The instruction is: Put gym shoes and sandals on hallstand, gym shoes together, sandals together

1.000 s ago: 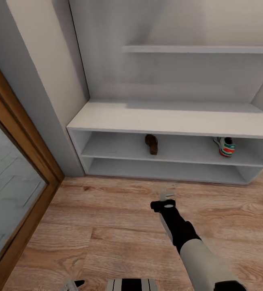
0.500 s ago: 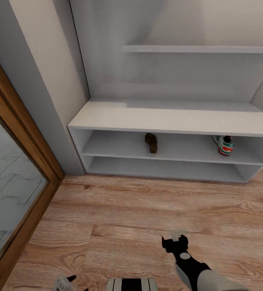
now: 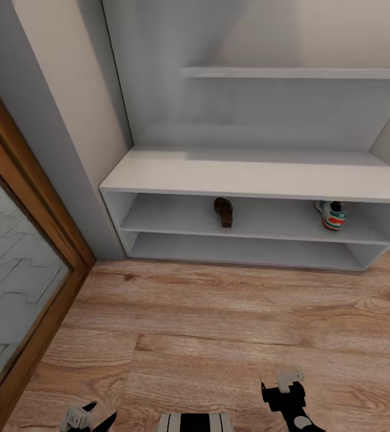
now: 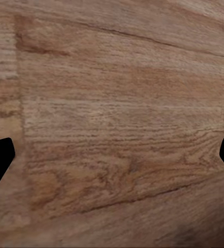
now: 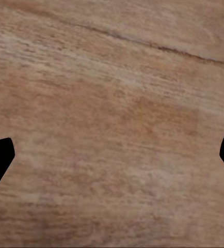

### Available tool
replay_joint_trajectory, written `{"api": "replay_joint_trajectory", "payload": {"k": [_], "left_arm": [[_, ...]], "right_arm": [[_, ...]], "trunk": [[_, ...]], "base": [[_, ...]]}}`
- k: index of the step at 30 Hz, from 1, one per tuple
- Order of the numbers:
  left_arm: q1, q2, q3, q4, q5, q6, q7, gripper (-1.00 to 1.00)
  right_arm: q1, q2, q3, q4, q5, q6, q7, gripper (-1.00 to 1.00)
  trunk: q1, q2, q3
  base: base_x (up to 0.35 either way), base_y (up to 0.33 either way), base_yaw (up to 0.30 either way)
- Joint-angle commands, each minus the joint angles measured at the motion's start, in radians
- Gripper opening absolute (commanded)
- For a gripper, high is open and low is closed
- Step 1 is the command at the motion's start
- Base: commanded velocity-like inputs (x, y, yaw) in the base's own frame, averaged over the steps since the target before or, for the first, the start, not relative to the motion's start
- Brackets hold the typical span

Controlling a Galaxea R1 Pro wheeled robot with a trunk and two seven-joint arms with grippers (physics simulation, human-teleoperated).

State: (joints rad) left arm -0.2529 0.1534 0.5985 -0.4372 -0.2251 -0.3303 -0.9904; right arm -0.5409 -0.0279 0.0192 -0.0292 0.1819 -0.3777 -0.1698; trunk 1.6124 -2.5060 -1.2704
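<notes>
Right gripper [image 3: 287, 384] low over light brown wood-grain plank floor [image 3: 219, 312], fingers spread, nothing held. Left gripper [image 3: 81, 415] likewise parted, empty. Beyond, pale grey hallstand [image 3: 255, 174]: dark brown leather sandal [image 3: 223, 212] mid upper slot, white green-striped sneaker [image 3: 331, 215] near right end. Judgement: fetch remaining shoes, seat each beside its mate.

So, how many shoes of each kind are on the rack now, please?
Sandal: 1
Gym shoe: 1
Total: 2, both in the upper shelf slot of the hallstand.
</notes>
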Motion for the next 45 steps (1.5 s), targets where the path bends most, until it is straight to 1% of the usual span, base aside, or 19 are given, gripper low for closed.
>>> {"api": "replay_joint_trajectory", "payload": {"k": [1,5,13,14,27,34,45], "left_arm": [[-0.001,-0.001,0.018,-0.001,-0.011,-0.007,-0.005,1.00],[0.003,-0.001,0.027,-0.002,-0.012,-0.012,-0.005,1.00],[0.013,-0.002,0.034,-0.010,-0.010,-0.016,-0.005,1.00],[0.015,-0.002,0.035,-0.011,-0.010,-0.017,-0.004,1.00],[0.015,-0.004,0.035,-0.003,-0.012,-0.017,-0.004,1.00],[0.016,-0.002,0.036,-0.002,-0.011,-0.016,0.007,1.00],[0.017,-0.004,0.035,0.002,-0.010,-0.017,0.055,1.00]], "right_arm": [[0.002,0.001,0.002,0.001,0.010,-0.001,-0.008,1.00],[0.010,0.003,0.002,0.001,0.010,-0.004,-0.009,1.00],[0.020,0.002,0.002,0.000,0.010,-0.015,-0.011,1.00],[0.025,0.001,0.002,0.000,0.010,-0.058,-0.014,1.00],[0.026,0.002,0.000,0.000,0.006,-0.063,-0.016,1.00],[0.042,-0.005,-0.003,-0.001,0.004,-0.063,-0.016,1.00],[0.046,-0.008,-0.004,-0.002,0.004,-0.063,-0.016,1.00]], "trunk": [[0.000,0.000,-0.001],[0.000,0.000,-0.001],[0.000,0.000,-0.001],[0.000,0.000,-0.001],[0.000,0.000,-0.001],[0.000,0.000,0.002],[0.000,0.000,0.006]], "base": [[0.000,0.000,-0.135],[0.000,0.000,-0.140],[0.000,0.000,-0.048],[0.000,0.000,-0.001],[0.000,0.000,-0.003],[0.000,0.000,-0.224],[0.000,0.000,-0.284]]}}
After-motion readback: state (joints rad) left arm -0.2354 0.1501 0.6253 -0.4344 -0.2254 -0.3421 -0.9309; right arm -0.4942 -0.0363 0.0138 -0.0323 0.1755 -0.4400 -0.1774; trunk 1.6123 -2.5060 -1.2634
